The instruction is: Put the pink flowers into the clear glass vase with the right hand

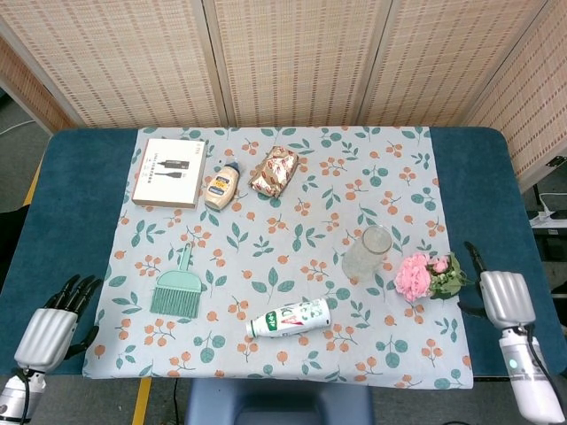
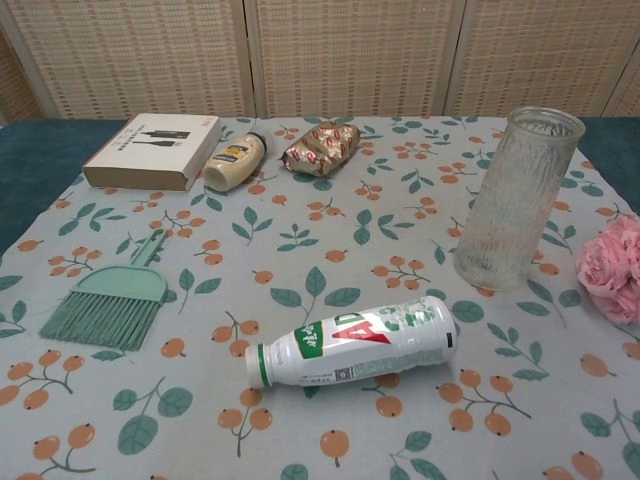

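The pink flowers (image 1: pixel 423 276) lie on the floral cloth at the right, with their green leaves pointing toward my right hand (image 1: pixel 499 297). In the chest view the pink flowers (image 2: pixel 610 268) show at the right edge. The clear glass vase (image 1: pixel 367 252) stands upright just left of them, tall and ribbed in the chest view (image 2: pixel 515 200). My right hand hovers a little right of the flowers, its back to the camera, holding nothing and not touching them. My left hand (image 1: pixel 53 323) rests at the front left corner with fingers apart and nothing in it. Neither hand shows in the chest view.
A white drink bottle (image 1: pixel 289 319) lies on its side in front of the vase. A green brush (image 1: pixel 176 288) is at the left. A boxed cable (image 1: pixel 169 173), a squeeze bottle (image 1: pixel 223 185) and a snack packet (image 1: pixel 273 170) line the back.
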{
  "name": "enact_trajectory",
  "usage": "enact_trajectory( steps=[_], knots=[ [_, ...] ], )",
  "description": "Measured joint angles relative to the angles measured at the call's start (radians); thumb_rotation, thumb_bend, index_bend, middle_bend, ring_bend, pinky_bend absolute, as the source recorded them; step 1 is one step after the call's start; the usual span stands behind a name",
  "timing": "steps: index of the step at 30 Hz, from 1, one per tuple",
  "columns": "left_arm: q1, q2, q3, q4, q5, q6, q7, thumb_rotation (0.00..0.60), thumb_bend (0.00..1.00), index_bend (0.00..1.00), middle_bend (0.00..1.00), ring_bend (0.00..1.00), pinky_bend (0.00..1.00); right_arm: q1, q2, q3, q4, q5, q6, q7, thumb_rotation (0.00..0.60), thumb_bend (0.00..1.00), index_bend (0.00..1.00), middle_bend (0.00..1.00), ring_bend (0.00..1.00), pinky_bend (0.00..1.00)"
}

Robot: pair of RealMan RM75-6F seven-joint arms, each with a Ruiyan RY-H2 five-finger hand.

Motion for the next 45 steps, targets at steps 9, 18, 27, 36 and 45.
enact_trajectory(
  steps=[9, 18, 27, 36, 45],
  knots=[
    [-0.001, 0.001, 0.001, 0.001, 0.001, -0.003, -0.005, 0.6, 0.35, 0.07, 0.08, 0.01, 0.28, 0.155, -0.071, 0.029, 0.066, 0.228, -0.282, -0.081, 0.6, 0.0, 0.14, 0.98, 0.93, 0.75],
    [0.001, 0.002, 0.0, 0.002, -0.002, -0.003, -0.006, 0.6, 0.35, 0.07, 0.08, 0.01, 0.28, 0.22, -0.136, 0.01, 0.12, 0.378, -0.336, -0.215, 0.6, 0.0, 0.51, 1.0, 0.94, 0.76],
    [0.001, 0.002, 0.002, -0.001, 0.0, -0.002, -0.001, 0.6, 0.35, 0.07, 0.08, 0.01, 0.28, 0.225, -0.152, -0.013, 0.13, 0.411, -0.25, -0.276, 0.6, 0.37, 0.87, 1.0, 0.95, 0.77],
    [0.001, 0.003, 0.002, -0.004, 0.001, -0.003, 0.003, 0.6, 0.35, 0.07, 0.08, 0.01, 0.28, 0.175, -0.047, -0.027, -0.004, 0.272, -0.165, -0.174, 0.6, 0.42, 0.88, 1.0, 0.96, 0.78],
    [0.001, 0.003, 0.003, -0.004, 0.003, -0.005, 0.002, 0.6, 0.35, 0.07, 0.08, 0.01, 0.28, 0.064, 0.18, -0.018, -0.291, -0.163, 0.166, 0.08, 0.6, 0.53, 0.93, 1.0, 0.98, 0.87]
  ],
)
